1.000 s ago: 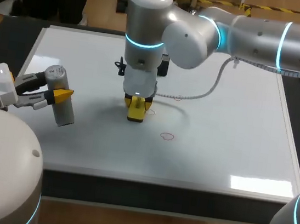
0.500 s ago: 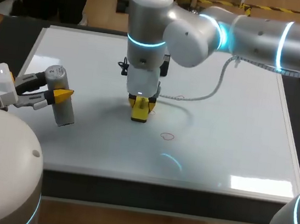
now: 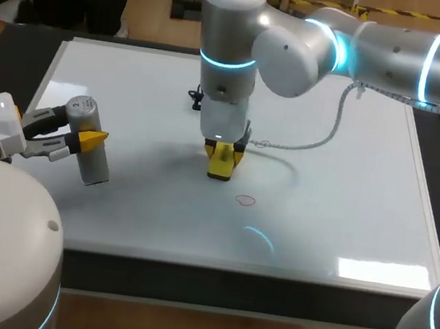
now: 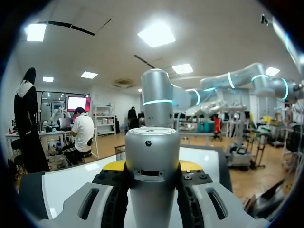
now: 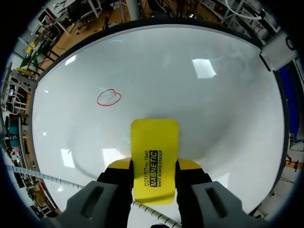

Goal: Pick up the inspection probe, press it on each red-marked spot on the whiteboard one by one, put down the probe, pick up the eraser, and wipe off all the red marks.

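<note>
Two red traces showing in the head view on the whiteboard [image 3: 346, 189]: a small ring [image 3: 245, 201] just beside the right gripper [image 3: 222, 160], on the robot's side of it, and a fainter mark [image 3: 263, 143] beyond it by the cable [image 3: 304, 143]. Right gripper clamped on the yellow eraser [image 3: 219, 169], low on the board and seemingly pressed to it. Moved over the last second from nearer the board's middle-left toward the right, across the place where a small red mark showed a second ago; none to be seen there now, though possibly only hidden under the eraser. Left gripper [image 3: 85, 140] unmoved near the board's left edge, closed on the grey inspection probe [image 3: 94, 166].

Seen from the left wrist: probe [image 4: 152, 147] upright between the fingers, yellow tips pressing it from both sides, whiteboard [image 4: 71, 183] beyond and below.

Seen from the right wrist: eraser [image 5: 154, 137] gripped from both sides by the right gripper [image 5: 154, 166], flat toward the board [image 5: 213, 118]; red ring [image 5: 109, 97] ahead and off to one side, apart from the eraser.

Judged from this: wiping under way, at least two marks left, and the probe not yet put down.
</note>
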`<state>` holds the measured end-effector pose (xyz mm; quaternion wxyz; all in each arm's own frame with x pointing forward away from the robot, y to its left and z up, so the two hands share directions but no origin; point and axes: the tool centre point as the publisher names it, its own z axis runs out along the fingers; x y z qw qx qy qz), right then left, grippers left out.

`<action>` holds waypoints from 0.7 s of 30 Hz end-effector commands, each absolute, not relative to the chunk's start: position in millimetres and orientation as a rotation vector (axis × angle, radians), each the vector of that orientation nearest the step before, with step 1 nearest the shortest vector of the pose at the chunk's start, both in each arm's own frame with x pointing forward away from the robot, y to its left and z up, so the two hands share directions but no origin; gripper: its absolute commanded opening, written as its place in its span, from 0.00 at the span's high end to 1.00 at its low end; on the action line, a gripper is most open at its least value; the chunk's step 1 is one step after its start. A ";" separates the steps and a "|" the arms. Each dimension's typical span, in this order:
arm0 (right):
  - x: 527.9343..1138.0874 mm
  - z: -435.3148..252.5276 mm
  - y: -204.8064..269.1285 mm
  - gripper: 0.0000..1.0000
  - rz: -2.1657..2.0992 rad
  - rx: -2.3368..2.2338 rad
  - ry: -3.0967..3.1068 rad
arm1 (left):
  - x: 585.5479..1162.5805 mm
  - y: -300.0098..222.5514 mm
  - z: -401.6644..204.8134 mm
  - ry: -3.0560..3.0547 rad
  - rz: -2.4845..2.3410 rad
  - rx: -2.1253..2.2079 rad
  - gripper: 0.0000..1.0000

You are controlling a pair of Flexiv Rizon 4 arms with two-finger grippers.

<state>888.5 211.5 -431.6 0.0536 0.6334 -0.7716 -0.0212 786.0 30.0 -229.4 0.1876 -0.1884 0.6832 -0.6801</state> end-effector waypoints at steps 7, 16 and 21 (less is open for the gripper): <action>886.5 -420.6 191.3 1.00 -0.041 1.916 -2.374 | 785.3 29.8 -228.2 1.921 -1.912 -0.531 1.00; 889.6 -394.0 174.8 1.00 -0.049 1.923 -2.392 | 785.3 29.8 -228.2 1.921 -1.912 -0.531 1.00; 892.3 -390.1 157.9 1.00 -0.038 1.894 -2.419 | 785.3 29.8 -228.2 1.921 -1.912 -0.531 1.00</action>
